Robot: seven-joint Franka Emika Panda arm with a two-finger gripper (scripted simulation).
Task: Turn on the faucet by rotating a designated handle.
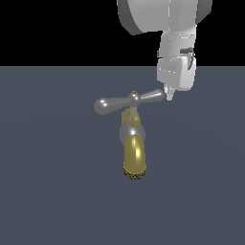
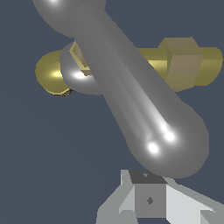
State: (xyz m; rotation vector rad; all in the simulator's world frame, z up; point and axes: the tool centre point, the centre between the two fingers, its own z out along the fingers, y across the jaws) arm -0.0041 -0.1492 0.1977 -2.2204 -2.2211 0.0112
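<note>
One faucet (image 1: 132, 143) stands on the counter (image 1: 48, 191). It carries one handle (image 1: 129, 101), a silver crossbar with two arms, each ending in one rounded bulb, so two bulbs in all: one at the 9 o'clock end and one at the 3 o'clock end in the exterior view. There is one gold stem below the crossbar's middle, one silver ball joint, one gold curved spout and one dark-speckled nozzle rim. One robot arm with one tool (image 1: 168, 94) is present.

Handle (image 1: 128, 101) glossy silver metal; faucet (image 1: 134, 152) spout shiny gold, nozzle rim rough.
</note>
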